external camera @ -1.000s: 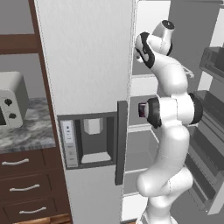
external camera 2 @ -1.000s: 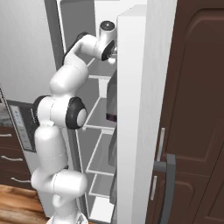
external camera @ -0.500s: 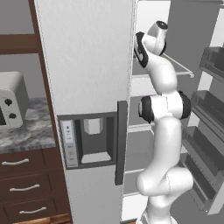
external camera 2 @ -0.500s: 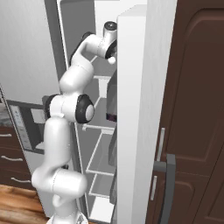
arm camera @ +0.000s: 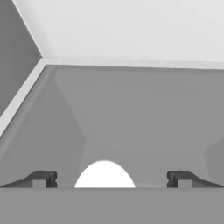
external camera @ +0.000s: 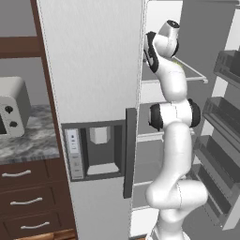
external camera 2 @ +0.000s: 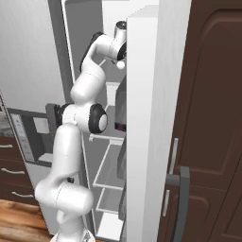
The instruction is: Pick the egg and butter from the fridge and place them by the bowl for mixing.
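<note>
Sitting low in the hand view, the egg [arm camera: 104, 174] shows as a plain white dome on a grey shelf floor inside the fridge [external camera: 93, 70], its lower part hidden behind a grey edge in the foreground of that view. It lies between the two dark fingertips of the gripper [arm camera: 111, 178], nearer the one on the view's left, and neither fingertip touches it; the jaws stand spread as wide as they go and hold nothing. Behind the egg the grey compartment runs back to a pale rear wall, with a darker side wall slanting in at the view's left. From the left base view the white arm [external camera: 173, 140] rises from the floor and bends into the upper part of the open fridge, its wrist level with a wire shelf [external camera: 190, 70]; the hand itself is hidden past the edge of the closed grey door, which carries a dark vertical handle [external camera: 130, 152] and a recessed dispenser panel [external camera: 96, 150]. The open door's bins [external camera: 225, 112] stand to the right. From the right base view the arm [external camera 2: 85, 127] reaches behind the open fridge door [external camera 2: 146, 118], with pale inner shelves [external camera 2: 106, 175] below it. Left of the fridge a toaster [external camera: 11, 105] stands on a marbled counter [external camera: 33, 140] over brown drawers [external camera: 28, 201], and a dark brown cabinet [external camera 2: 208, 118] stands to its right.
</note>
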